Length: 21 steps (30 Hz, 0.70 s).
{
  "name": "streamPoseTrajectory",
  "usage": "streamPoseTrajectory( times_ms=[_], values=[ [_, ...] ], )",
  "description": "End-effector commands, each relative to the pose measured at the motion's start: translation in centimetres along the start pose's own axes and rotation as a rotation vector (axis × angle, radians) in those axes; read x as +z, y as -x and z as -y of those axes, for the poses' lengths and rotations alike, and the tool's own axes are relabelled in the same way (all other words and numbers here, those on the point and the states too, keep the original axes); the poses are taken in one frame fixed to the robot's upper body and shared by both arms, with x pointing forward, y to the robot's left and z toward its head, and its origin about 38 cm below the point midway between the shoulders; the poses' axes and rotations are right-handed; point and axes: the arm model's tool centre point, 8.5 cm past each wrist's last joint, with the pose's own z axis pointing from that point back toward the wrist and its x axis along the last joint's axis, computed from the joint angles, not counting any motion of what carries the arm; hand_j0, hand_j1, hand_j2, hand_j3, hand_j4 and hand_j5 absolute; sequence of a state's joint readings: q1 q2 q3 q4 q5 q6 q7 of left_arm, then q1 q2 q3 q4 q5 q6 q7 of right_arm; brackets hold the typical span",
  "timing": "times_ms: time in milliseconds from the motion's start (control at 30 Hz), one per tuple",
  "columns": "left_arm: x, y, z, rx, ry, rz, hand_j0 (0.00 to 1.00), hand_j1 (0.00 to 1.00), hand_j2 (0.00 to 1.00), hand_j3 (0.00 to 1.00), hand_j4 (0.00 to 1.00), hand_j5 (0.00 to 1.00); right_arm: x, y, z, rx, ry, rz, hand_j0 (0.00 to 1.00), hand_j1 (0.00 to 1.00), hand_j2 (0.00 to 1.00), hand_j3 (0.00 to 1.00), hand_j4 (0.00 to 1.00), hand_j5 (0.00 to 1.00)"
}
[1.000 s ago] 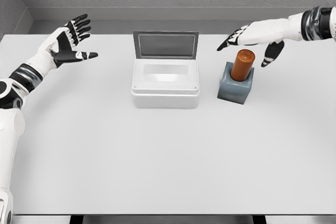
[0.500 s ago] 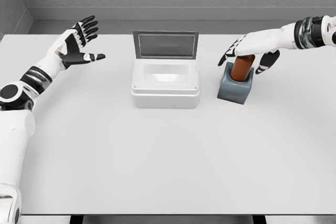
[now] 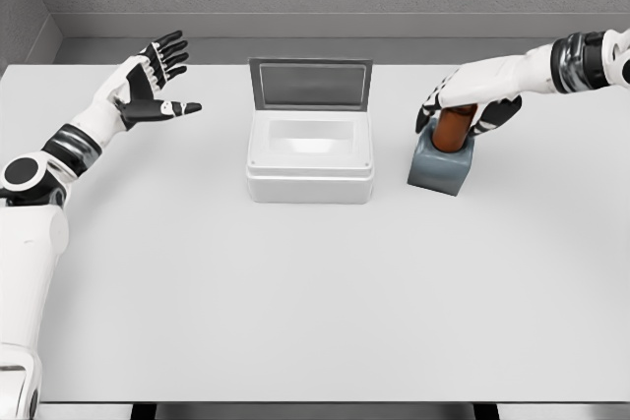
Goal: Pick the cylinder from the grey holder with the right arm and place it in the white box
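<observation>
The orange-brown cylinder stands upright in the grey holder, right of the white box. My right hand lies over the cylinder's top. Its fingers curl down the left side and the thumb presses the right side, so it is shut on the cylinder. The cylinder's top is hidden under the palm. The box is open, with its lid standing up at the back. My left hand hovers open over the far left of the table, holding nothing.
The white table runs to a grey back wall. Box and holder stand close together in the far middle, with a narrow gap between them.
My right hand came down from above the cylinder onto its top and its fingers closed around it. The left arm drifted right and very slightly down. The cylinder stays in the holder.
</observation>
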<state>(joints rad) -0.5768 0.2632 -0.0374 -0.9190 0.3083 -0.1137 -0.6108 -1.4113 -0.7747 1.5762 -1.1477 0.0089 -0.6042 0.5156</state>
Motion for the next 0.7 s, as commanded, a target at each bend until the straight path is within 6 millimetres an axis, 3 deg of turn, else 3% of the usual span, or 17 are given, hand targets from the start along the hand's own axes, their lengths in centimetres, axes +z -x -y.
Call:
streamPoseTrajectory(
  times_ms=[0, 300, 667],
  values=[
    [0.0, 0.0, 0.0, 0.005, -0.001, 0.003, 1.00, 1.00, 1.00, 1.00, 1.00, 1.00, 0.0, 0.0, 0.0, 0.003, -0.003, 0.003, 0.67, 0.67, 0.67, 0.67, 0.67, 0.67],
    [0.0, -0.1, -0.1, 0.005, -0.003, 0.004, 1.00, 1.00, 1.00, 1.00, 1.00, 1.00, 0.1, 0.0, -0.1, 0.005, -0.015, 0.003, 0.51, 0.51, 0.51, 0.51, 0.51, 0.51],
    [0.2, -0.1, -0.5, 0.009, -0.013, 0.002, 1.00, 1.00, 1.00, 1.00, 1.00, 1.00, 0.9, 0.1, 0.9, 0.020, -0.006, -0.010, 0.45, 0.45, 0.45, 0.45, 0.45, 0.45]
  ],
)
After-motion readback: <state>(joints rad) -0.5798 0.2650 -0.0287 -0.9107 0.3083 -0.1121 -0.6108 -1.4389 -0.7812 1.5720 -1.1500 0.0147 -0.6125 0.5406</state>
